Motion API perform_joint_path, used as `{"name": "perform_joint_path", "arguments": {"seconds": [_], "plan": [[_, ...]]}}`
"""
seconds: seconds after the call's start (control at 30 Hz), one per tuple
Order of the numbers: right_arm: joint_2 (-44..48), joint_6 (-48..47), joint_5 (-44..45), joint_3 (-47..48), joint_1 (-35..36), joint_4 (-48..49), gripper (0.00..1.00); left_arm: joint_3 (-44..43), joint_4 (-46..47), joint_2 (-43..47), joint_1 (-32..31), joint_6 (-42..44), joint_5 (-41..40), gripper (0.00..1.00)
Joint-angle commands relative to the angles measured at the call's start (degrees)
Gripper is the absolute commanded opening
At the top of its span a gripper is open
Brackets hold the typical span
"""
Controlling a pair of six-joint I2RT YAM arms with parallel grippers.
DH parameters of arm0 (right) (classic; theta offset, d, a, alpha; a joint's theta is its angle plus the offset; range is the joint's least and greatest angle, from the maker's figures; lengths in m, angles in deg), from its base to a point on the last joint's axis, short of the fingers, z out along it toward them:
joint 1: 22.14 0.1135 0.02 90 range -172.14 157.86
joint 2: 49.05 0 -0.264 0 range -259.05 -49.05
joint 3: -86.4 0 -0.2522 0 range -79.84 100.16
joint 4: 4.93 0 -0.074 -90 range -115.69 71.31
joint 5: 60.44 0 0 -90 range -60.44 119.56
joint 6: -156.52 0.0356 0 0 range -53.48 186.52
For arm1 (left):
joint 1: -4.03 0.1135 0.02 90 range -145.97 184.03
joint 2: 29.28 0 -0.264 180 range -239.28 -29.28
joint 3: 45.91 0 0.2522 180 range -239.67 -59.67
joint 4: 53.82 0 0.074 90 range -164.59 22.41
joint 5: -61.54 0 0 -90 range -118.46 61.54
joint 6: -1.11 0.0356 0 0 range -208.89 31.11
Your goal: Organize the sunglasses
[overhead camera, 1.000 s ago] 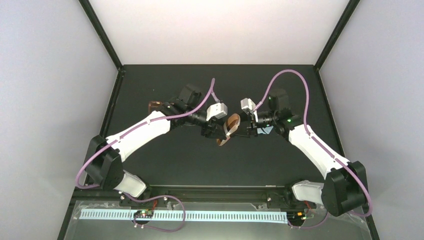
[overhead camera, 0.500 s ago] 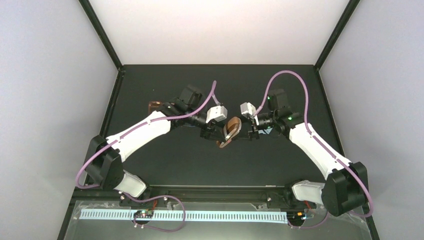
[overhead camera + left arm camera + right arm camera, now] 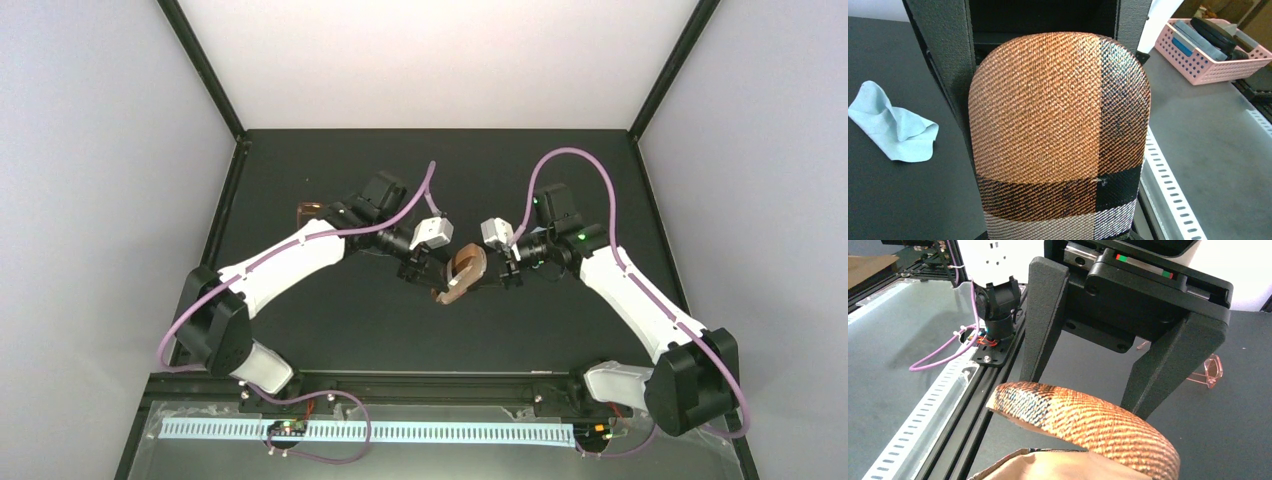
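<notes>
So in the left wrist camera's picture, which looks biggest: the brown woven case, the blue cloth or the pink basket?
1. brown woven case: by far the largest, though it sits right up against the camera.
2. pink basket and light-blue cloth: roughly alike, so I won't rank them; the basket is farther off and cut by the frame edge.

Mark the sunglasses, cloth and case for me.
sunglasses (image 3: 1211, 370), right wrist view, on the lens.
cloth (image 3: 895, 132), left wrist view, middle of the fabric.
case (image 3: 1058, 120), left wrist view, centre of woven shell.
</notes>
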Motion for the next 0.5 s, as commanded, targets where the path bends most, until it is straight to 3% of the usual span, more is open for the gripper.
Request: {"name": "perform_joint_path", "arguments": {"seconds": [0.0, 0.07, 0.23, 0.33, 0.47], "plan": [[0.4, -6.5, 6.4, 0.8, -0.3, -0.8, 0.01, -3.9, -3.7, 0.0, 0.0, -1.1, 8.7, 0.37], [0.4, -3.7, 5.7, 0.7, -0.3, 0.7, 0.01, -3.3, 0.5, 1.0, 0.0, -5.3, 4.1, 0.44], [0.8, 15.4, 4.4, -0.2, -0.3, 14.6, 0.01, -0.6, 10.8, 3.7, -0.1, -15.5, -7.3, 0.68], [0.9, 21.4, 4.5, -0.7, -0.3, 19.9, 0.01, -1.3, 10.3, 3.2, -0.1, -16.2, -9.1, 0.77], [1.0, 21.8, 4.2, -1.2, -0.3, 20.3, 0.01, -0.6, 9.9, 3.3, -0.1, -14.9, -8.5, 0.89]]}}
